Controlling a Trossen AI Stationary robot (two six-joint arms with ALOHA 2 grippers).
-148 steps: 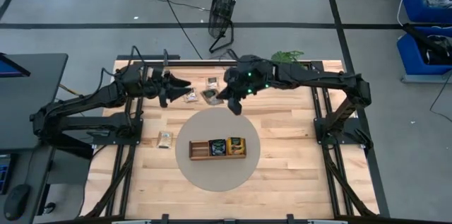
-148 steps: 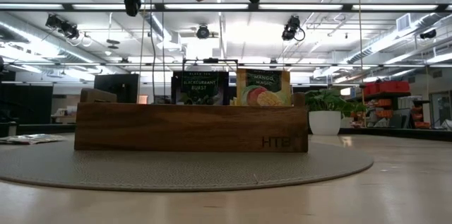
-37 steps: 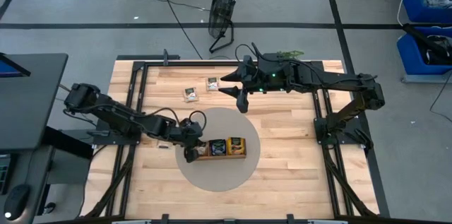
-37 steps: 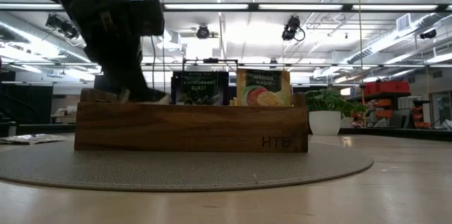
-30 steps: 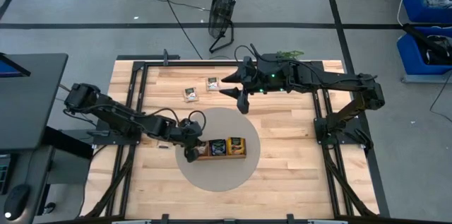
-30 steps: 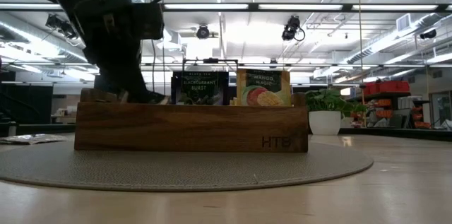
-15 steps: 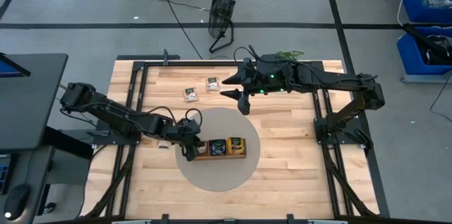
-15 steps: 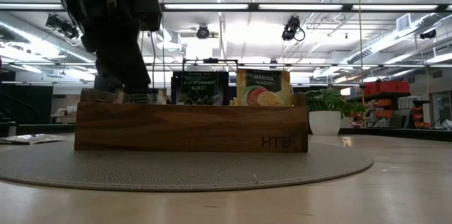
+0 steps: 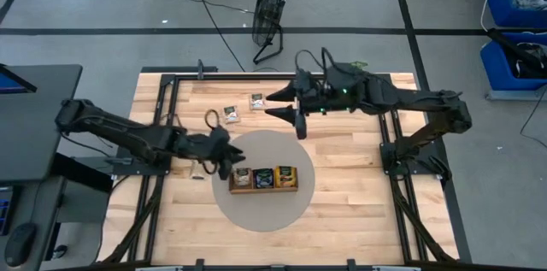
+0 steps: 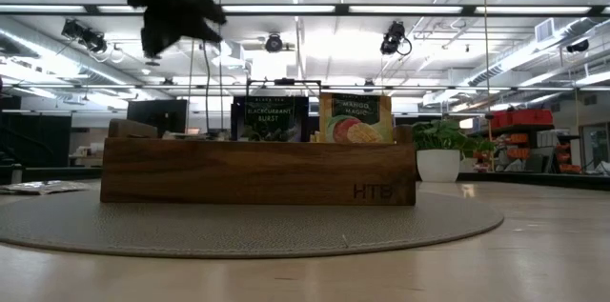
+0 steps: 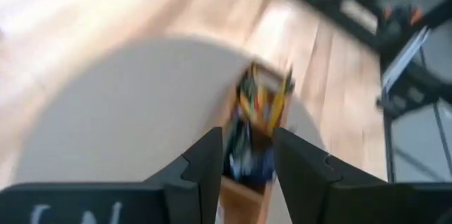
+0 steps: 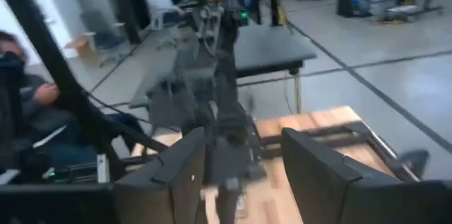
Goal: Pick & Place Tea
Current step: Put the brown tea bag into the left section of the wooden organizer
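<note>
Pincer of the left arm (image 9: 224, 158): held just above the left end of the wooden tray (image 9: 263, 187), fingers parted with a plain gap seen between them in its own wrist view, nothing gripped. Tray: set on the round grey mat (image 9: 282, 207) at mid-table, presumably as the collecting point; three tea sachets are stood upright in its compartments, a pale one (image 9: 243, 177) at the left end, a dark one (image 9: 262, 177) in the middle, an orange one (image 9: 285, 174) at the right. Two loose sachets (image 9: 230, 114) are lain flat on the table (image 9: 342, 160) farther back, judged yet to be fetched. Pincer of the right arm (image 9: 299, 122): hung near those sachets, spread, nothing held.
</note>
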